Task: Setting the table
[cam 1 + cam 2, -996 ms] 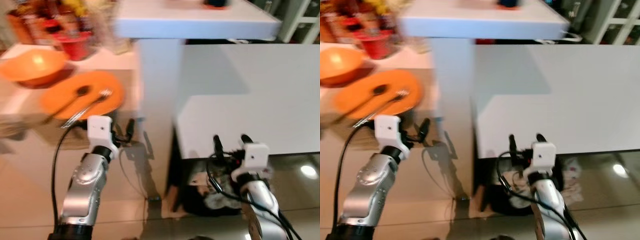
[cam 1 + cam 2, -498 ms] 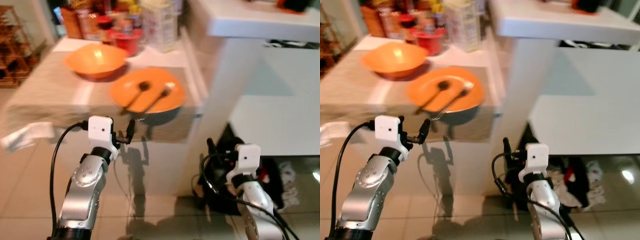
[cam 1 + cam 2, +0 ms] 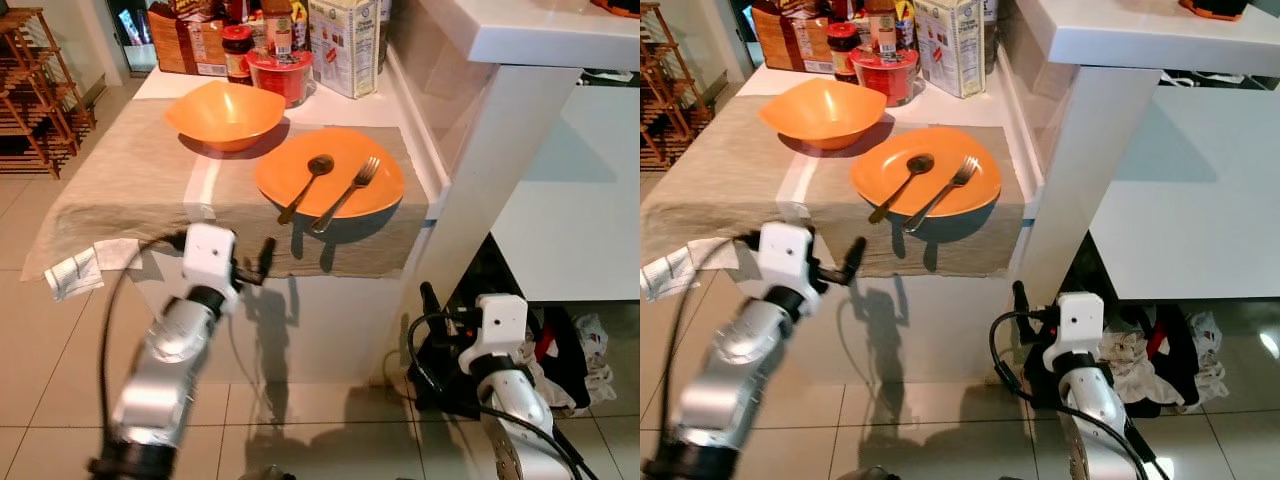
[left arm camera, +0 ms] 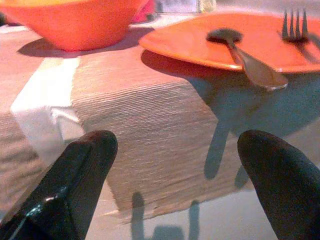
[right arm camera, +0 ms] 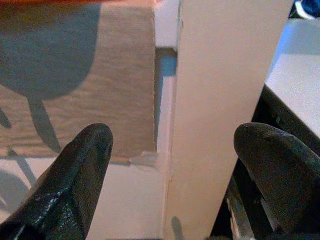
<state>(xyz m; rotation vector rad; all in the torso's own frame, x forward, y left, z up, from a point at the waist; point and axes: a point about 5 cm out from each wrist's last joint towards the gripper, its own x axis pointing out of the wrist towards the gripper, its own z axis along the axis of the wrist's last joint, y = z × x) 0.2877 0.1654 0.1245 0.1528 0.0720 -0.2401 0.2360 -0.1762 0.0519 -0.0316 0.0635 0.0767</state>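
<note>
Left gripper jaws spread, empty; spoon, plate ahead. Right gripper also spread, empty; white post ahead. Risk: snagging cloth, dragging plate off.

We see bright, uneven light; the plate casts a hard shadow forward; left arm motion-blurred; floor tiles glossy.

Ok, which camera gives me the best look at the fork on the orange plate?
The left eye view: it shows the whole fork from above, tines on the orange plate, handle running past the near rim, beside the spoon. The right eye view shows the same. The left wrist view catches just its tines. The right wrist view faces the table edge.
</note>
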